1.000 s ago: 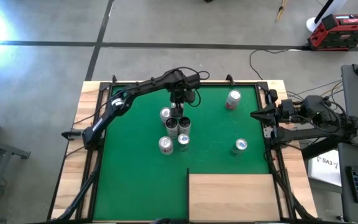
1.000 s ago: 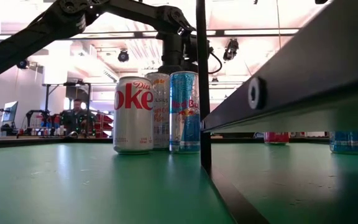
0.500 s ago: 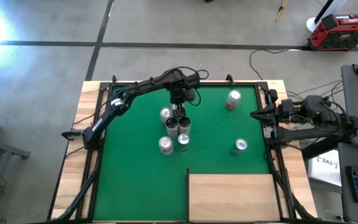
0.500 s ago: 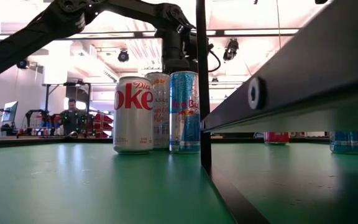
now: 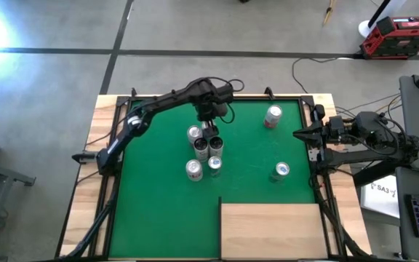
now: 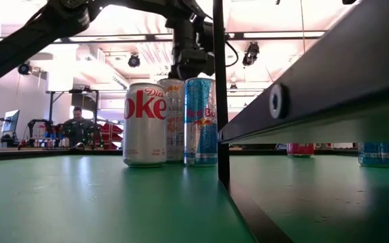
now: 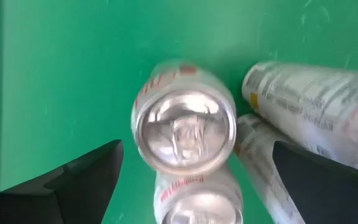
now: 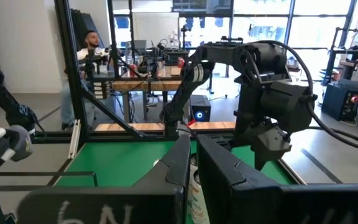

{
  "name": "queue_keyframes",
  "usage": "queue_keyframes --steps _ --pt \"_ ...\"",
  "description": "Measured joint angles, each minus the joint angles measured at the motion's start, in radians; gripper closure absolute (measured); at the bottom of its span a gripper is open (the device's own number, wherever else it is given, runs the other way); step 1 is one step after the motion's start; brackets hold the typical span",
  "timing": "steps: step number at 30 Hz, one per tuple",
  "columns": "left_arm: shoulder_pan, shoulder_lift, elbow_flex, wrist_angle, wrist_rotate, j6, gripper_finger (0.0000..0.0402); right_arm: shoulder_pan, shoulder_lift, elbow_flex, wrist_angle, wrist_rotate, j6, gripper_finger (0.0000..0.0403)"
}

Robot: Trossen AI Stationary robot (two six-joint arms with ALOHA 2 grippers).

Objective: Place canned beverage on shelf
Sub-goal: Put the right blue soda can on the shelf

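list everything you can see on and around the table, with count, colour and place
cans: seven; five silver and blue clustered mid-mat, one red-sided far right, one blue right
mat: one, green, covers the table
shelf: one, pale tan, near right corner
toolbox: one, red and black, floor far right
person: one, seated in the room behind
left tool: open, above the can cluster
right tool: shut, at the mat's right edge

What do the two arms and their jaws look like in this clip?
Both arms are black jointed tubes. The left arm has a pale grey band near its elbow and black cable looping at the wrist. Its gripper has flat, dark, wedge-shaped fingers. The right arm is bulkier, trailing cables; its gripper fingers are matte black.
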Motion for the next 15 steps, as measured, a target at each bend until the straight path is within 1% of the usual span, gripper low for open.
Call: queue_keyframes --steps 4,8,12,15 --pt "0.000 -0.024 -0.003 -0.012 0.002 -0.018 0.0007 0.000 0.000 0.000 0.000 0.000 0.000 0.0380" --pt "0.003 -0.066 -0.010 -0.011 0.029 0.016 0.0008 0.000 0.000 0.000 0.000 0.000 0.000 0.0380" --pt "0.021 -0.150 -0.038 -0.012 0.030 0.025 0.0019 0.000 0.000 0.000 0.000 0.000 0.000 0.0380" --pt "0.040 -0.251 -0.112 -0.011 0.031 0.016 0.0043 0.000 0.000 0.000 0.000 0.000 0.000 0.0380"
